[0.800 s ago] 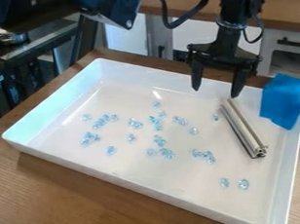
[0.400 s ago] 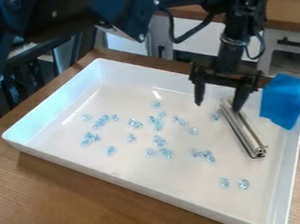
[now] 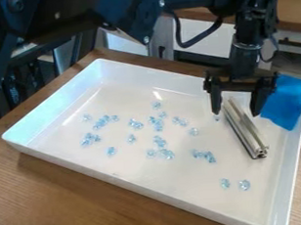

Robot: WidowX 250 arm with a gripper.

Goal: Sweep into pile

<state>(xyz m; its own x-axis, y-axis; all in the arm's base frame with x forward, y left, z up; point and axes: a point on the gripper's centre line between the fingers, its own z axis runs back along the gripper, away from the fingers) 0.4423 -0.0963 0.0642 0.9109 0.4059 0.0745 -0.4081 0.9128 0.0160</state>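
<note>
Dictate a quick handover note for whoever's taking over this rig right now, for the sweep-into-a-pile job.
Gripper: open, fingers apart around the far end of the metal bar, not clamped on it.
Bar: lying in the white tray, toward the right of the view.
Clear-blue beads: scattered over the tray floor, mostly left of the bar.
Blue cloth: over the tray's right rim.
Done: no single pile yet.
Left: likely grip the bar, then sweep the beads together.
</note>
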